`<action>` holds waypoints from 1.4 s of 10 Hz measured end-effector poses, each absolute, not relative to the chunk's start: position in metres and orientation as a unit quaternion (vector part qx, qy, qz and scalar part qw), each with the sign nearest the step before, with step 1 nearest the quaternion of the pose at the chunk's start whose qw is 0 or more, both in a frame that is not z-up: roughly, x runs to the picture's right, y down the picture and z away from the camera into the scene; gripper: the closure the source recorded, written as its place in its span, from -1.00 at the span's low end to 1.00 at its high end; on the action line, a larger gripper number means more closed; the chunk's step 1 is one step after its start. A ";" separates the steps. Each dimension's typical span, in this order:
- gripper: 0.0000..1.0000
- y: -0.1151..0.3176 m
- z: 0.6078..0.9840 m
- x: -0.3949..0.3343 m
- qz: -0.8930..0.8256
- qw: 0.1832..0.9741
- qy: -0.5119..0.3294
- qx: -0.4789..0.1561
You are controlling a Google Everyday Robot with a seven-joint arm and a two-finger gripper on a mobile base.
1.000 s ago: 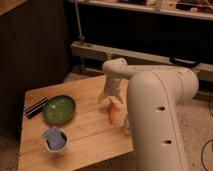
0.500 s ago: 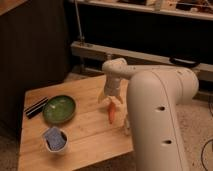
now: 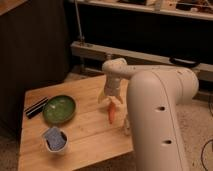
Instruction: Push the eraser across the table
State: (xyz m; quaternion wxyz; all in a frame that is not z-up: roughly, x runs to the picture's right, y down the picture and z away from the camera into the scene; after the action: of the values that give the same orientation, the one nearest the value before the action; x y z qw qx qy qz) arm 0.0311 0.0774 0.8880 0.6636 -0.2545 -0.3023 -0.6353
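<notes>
A: Eraser (image 3: pixel 36 107) position?
B: Lying at the table's (image 3: pixel 90 135) left edge, long axis pointing diagonally toward the far edge, just beside the green bowl (image 3: pixel 59 109).
A: Gripper (image 3: pixel 111 98)?
B: Hovering mid-table, well apart. Grip state: open.

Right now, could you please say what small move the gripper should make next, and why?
Probably shift the gripper left, toward the flat black striped eraser at the light wooden table's left edge; it hangs over the right half, the round green bowl between them.
</notes>
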 end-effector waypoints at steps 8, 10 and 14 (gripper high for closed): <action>-0.60 0.071 0.885 0.025 -0.652 0.658 -0.295 -0.233; -0.60 0.048 0.870 0.002 -0.686 0.651 -0.274 -0.177; -0.60 -0.017 0.810 -0.069 -0.744 0.627 -0.224 -0.057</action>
State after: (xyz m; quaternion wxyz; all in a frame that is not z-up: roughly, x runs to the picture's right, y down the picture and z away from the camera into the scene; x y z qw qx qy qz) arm -0.0686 -0.0168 0.8099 0.6266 -0.0572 -0.2244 -0.7441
